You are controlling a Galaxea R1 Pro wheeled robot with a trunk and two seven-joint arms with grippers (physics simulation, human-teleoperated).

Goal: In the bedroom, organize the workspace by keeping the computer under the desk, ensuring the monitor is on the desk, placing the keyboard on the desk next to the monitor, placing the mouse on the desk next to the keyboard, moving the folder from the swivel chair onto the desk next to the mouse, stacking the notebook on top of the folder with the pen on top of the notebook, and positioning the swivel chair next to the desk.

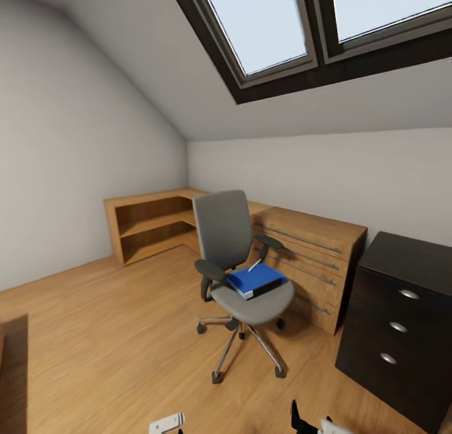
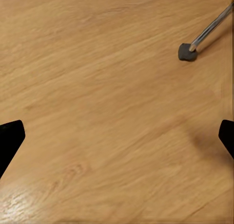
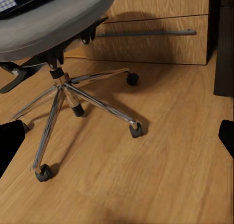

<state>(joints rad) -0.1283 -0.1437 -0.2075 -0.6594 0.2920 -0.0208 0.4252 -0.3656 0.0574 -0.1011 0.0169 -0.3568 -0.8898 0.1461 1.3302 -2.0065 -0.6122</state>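
A: What sits closest?

B: The left claw (image 2: 117, 136) hangs over bare wood floor (image 2: 97, 97), its dark fingertips at either edge of the wrist view, spread wide with nothing between them. The right claw (image 3: 117, 136) is the same, wide open and empty, looking at the chrome base of the swivel chair (image 1: 242, 264).

A: And the folder?

B: The folder (image 1: 254, 279) lies flat on the chair's grey seat, bright blue, one corner jutting toward the seat's front edge. A small pale slanted thing (image 1: 254, 265) rests on its far side; I can't tell whether that's the pen.

A: How will it handle?

B: I'd judge it light and fairly stiff, though thick enough to sag if pinched by one corner. The smooth cover may slip, and the chair could roll or turn under a push. Taking the overhanging edge, mid-side, looks safest.

A: Beyond that?

B: A light wood cabinet (image 1: 314, 264) with bar handles stands behind the chair, a dark drawer unit (image 1: 402, 321) to its right, open shelving (image 1: 150, 223) in the corner, and skylights (image 1: 301, 26) above.
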